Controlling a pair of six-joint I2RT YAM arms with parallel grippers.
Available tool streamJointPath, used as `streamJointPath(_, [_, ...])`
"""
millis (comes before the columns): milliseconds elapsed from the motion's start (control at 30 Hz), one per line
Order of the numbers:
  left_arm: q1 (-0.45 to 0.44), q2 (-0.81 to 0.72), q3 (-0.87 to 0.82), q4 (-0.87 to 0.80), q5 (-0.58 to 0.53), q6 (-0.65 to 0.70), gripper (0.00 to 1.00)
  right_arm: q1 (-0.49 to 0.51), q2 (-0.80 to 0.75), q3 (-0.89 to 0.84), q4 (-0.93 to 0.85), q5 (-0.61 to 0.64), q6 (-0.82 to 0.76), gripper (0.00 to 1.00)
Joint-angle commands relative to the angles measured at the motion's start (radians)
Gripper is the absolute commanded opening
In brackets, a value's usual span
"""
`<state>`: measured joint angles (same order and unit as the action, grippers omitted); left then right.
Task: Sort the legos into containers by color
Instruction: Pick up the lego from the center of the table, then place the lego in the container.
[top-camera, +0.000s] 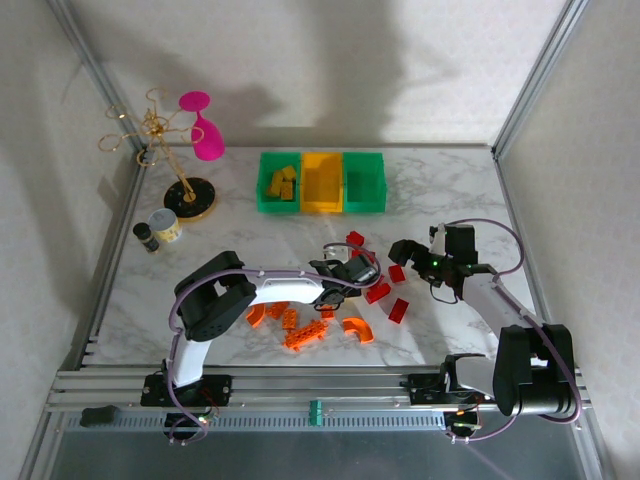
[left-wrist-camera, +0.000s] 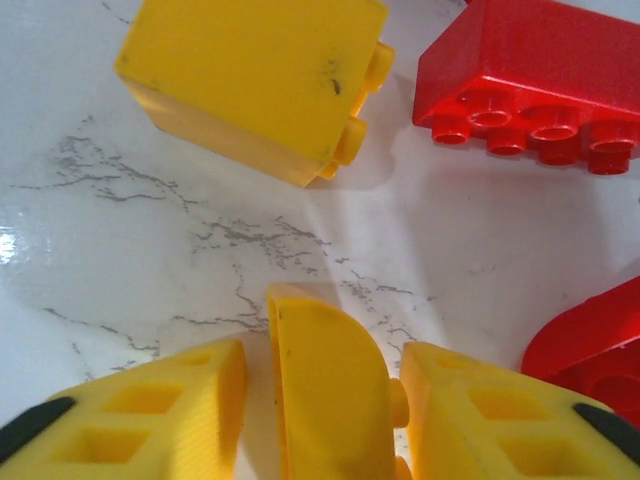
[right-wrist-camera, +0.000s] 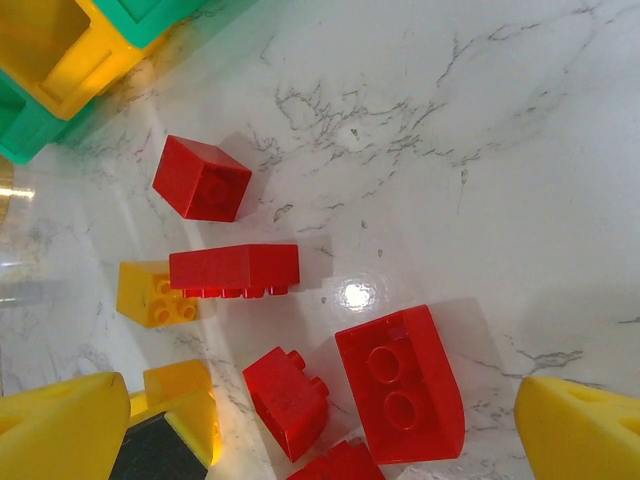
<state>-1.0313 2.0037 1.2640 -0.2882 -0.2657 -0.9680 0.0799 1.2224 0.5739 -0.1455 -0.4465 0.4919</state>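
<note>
Now | left gripper (left-wrist-camera: 320, 400) sat narrow around yellow curved brick (left-wrist-camera: 330, 370) on table (left-wrist-camera: 150, 250), firm contact unclear | right gripper (right-wrist-camera: 320, 430) hung wide over red bricks (right-wrist-camera: 400, 385) | risk: edge-on hold could twist, dropping brick short of green bin (top-camera: 279, 208) holding yellows.

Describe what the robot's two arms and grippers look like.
Both the left arm and right arm have white links between bulky black joints, with lilac-grey cables looping alongside. The left gripper and right gripper carry chunky yellow plastic fingers with rectangular hollows and black inserts near the base.
</note>
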Motion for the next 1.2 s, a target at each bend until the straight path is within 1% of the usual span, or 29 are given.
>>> streamJointPath(0, [-0.008, -0.007, 0.021, -0.019, -0.024, -0.006, 0.37, -0.006, -0.002, -0.01, 0.009, -0.017, -0.014, 0.99])
streamJointPath(200, [-0.006, -0.057, 0.014, -0.033, -0.047, 0.01, 0.28, -0.005, -0.008, -0.01, 0.024, -0.063, -0.029, 0.99])
streamJointPath(300, [-0.005, -0.103, 0.0, -0.042, -0.078, 0.018, 0.24, 0.004, -0.009, -0.009, 0.038, -0.084, -0.026, 0.99])
streamJointPath(433, [0.008, -0.168, -0.016, -0.07, -0.119, 0.03, 0.22, 0.041, 0.005, 0.006, 0.037, -0.074, -0.013, 0.99])
streamJointPath(567, [0.051, -0.227, -0.008, -0.104, -0.186, 0.085, 0.21, 0.119, 0.018, 0.04, 0.053, -0.041, 0.018, 0.99])
streamJointPath(667, [0.119, -0.241, 0.039, -0.146, -0.241, 0.149, 0.21, 0.177, 0.036, 0.06, 0.101, -0.024, 0.071, 0.99])
streamJointPath(733, [0.18, -0.244, 0.068, -0.146, -0.279, 0.204, 0.21, 0.211, 0.055, 0.081, 0.123, -0.019, 0.096, 0.99])
streamJointPath(867, [0.305, -0.208, 0.141, -0.131, -0.308, 0.303, 0.21, 0.238, 0.08, 0.096, 0.156, -0.004, 0.13, 0.99])
streamJointPath(967, [0.379, -0.151, 0.204, -0.093, -0.291, 0.365, 0.2, 0.245, 0.103, 0.11, 0.163, -0.008, 0.132, 0.99])
streamJointPath(1033, [0.416, -0.107, 0.242, -0.03, -0.283, 0.418, 0.21, 0.248, 0.119, 0.116, 0.165, -0.002, 0.131, 0.99])
streamJointPath(1167, [0.501, 0.06, 0.425, -0.028, -0.253, 0.472, 0.2, 0.249, 0.143, 0.14, 0.156, -0.005, 0.128, 0.99])
